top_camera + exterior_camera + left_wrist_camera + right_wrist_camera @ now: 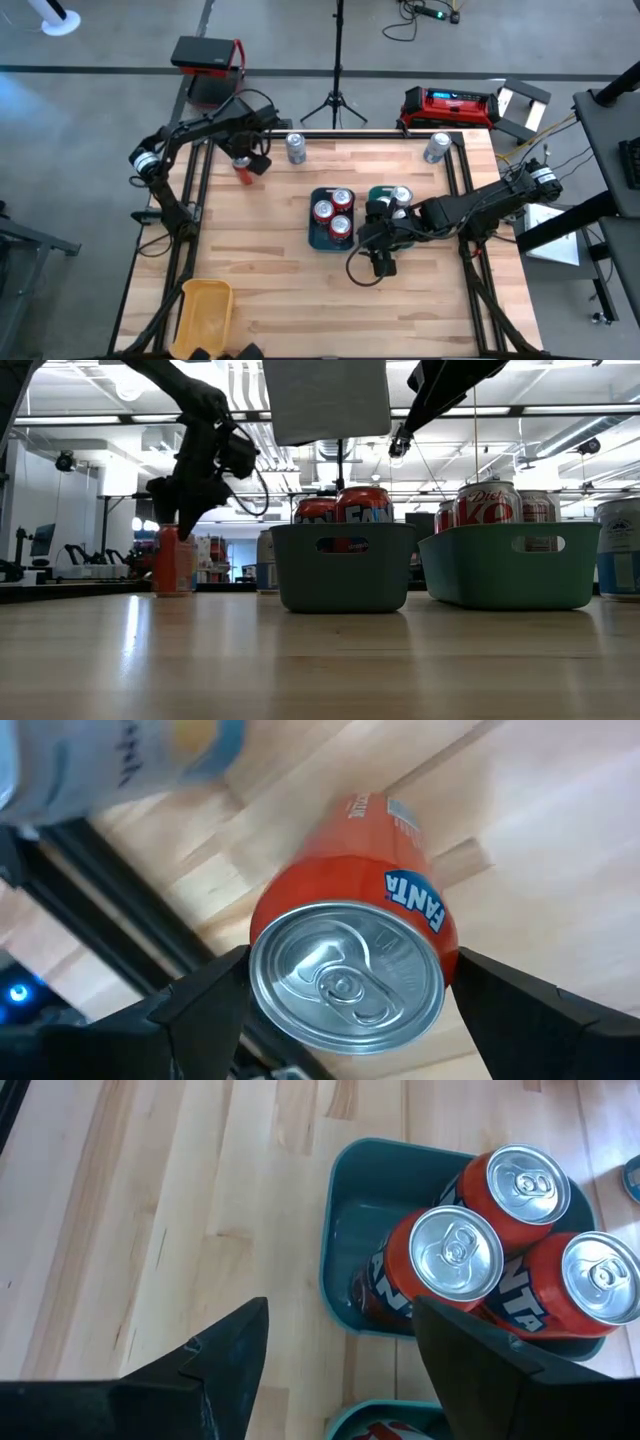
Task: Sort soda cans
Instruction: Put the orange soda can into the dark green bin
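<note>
Right under my left wrist sits an orange Fanta can (350, 970), silver top up, standing on the worktop (300, 290) near its far left corner. My left fingers (200, 1005) are spread to either side of it, and I can't tell whether the pads touch its wall. From table height the can (173, 560) stands upright with my left gripper (185, 495) low over its top.

Over at the middle, my right gripper (340, 1350) hangs with its fingers (215, 1355) spread wide and nothing between them, just beside the dark teal bin (345, 1230). Three orange cans (455, 1265) stand packed together in that bin, tops shining. From above it's the same story: the bin (316, 235) with three cans, and a second teal bin (378, 192) just to its right, silver-topped cans inside.

Two silver-grey cans stand loose along the far edge, one (296, 148) near my left gripper (243, 165), one (437, 147) at the far right corner. A yellow tray (205, 310) lies at the near left corner.
</note>
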`<state>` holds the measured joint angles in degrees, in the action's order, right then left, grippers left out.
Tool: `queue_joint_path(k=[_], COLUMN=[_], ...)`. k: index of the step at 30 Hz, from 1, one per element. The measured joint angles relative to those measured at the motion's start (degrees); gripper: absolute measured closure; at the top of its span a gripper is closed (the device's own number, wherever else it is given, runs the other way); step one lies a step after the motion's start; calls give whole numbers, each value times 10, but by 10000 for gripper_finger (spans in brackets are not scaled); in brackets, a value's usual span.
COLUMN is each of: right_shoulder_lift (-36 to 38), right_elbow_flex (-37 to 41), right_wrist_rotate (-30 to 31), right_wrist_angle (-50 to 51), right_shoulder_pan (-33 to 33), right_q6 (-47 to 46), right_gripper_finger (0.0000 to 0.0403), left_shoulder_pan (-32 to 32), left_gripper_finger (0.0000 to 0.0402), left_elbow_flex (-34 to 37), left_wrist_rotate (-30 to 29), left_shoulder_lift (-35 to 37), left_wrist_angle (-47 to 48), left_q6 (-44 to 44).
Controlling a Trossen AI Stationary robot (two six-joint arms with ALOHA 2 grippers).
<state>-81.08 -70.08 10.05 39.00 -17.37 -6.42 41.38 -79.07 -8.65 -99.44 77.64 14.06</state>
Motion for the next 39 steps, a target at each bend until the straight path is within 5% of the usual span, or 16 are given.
queue_joint_path(k=[19, 30, 39], right_shoulder_lift=[0, 0, 0], right_elbow_flex=[0, 0, 8], right_wrist_rotate=[0, 0, 0], right_wrist_angle=[1, 9, 9], right_shoulder_pan=[-4, -9, -9], right_q6=[-12, -26, -26], right_gripper_finger=[161, 155, 167], left_shoulder_pan=[-12, 22, 23], left_gripper_finger=[87, 85, 52], left_elbow_flex=[6, 8, 10], left_wrist_rotate=[2, 65, 62], left_shoulder_lift=[1, 1, -1], left_wrist_angle=[-33, -80, -108], left_q6=[-15, -4, 0])
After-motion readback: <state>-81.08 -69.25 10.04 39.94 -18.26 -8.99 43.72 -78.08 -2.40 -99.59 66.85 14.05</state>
